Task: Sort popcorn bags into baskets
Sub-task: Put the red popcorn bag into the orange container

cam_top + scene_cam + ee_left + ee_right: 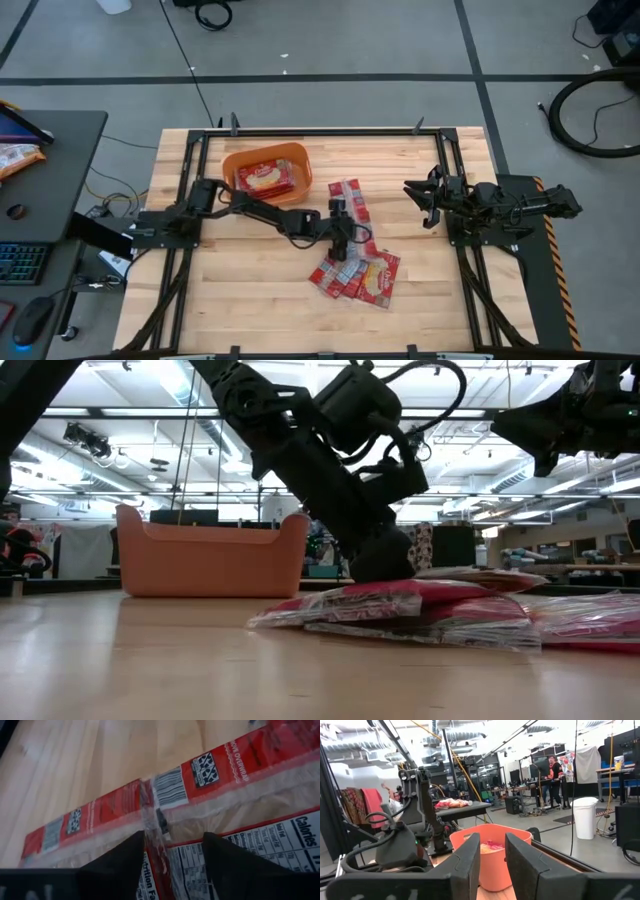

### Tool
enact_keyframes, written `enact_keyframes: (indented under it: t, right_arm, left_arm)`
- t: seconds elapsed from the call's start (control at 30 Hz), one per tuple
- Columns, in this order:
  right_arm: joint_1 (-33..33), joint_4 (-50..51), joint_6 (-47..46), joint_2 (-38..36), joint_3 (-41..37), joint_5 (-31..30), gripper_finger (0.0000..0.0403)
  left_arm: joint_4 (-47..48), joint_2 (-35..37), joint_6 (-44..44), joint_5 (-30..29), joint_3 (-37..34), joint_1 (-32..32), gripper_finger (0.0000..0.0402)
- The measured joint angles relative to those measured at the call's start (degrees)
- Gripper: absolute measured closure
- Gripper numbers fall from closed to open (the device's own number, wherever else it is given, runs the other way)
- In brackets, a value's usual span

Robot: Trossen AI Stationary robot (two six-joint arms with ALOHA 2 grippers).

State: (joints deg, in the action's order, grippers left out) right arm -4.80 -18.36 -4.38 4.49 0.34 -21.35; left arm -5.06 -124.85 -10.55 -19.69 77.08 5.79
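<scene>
A: Going from the left, what is the high view showing first?

B: The orange basket (266, 172) is sitting at the far left of the table (200, 300), and at least one popcorn bag (265, 178) is already lying inside it. Just right of it, the left gripper (340, 243) is reaching down over the loose popcorn bags (358, 272), which are lying in an overlapping heap near the table's middle.

A: How are its fingers standing?

B: In the left wrist view the two dark fingers (117, 867) are standing apart, straddling the crinkled seam of a packet (165, 795) with its printed back facing up. Nothing is clamped between them yet.

A: So what does a good grasp call for?

B: Judging from the overlap, the risk is pinching two packets at once. The arm is best closing on one free edge, likely that raised seam, and lifting straight up before swinging left toward the basket. The low view shows the packets (400, 610) lying stacked and slippery-looking, so a shallow bite could slide off.

A: And farther right?

B: The right gripper (428, 200) is waiting above the table's right side, well apart from the heap. Its fingers (467, 857) are showing a narrow gap in its own wrist view and are holding nothing.
</scene>
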Motion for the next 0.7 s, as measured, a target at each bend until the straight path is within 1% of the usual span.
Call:
enact_keyframes:
  t: [0.13,0.4,0.43,0.57,0.7]
  right_arm:
    - [-0.01,0.04,0.0,0.0,0.01,-0.02,0.0307]
    - [0.0,0.04,0.01,0.0,0.0,-0.02,0.0307]
    - [0.0,0.04,0.0,0.0,0.02,-0.02,0.0307]
    - [0.0,0.04,0.0,0.0,0.01,-0.02,0.0307]
    - [-0.02,0.06,0.02,0.0,0.0,-0.02,0.0307]
  left_arm:
    - [1.86,0.01,2.12,0.01,0.0,-0.6,0.0253]
    - [2.21,0.01,2.32,-0.11,-0.04,-0.9,0.0383]
    - [2.2,0.01,2.34,-0.12,-0.04,-0.9,0.0391]
    - [3.17,1.49,2.34,0.07,-0.03,-0.73,0.0393]
    - [8.8,4.68,2.79,0.09,3.39,-0.71,0.0397]
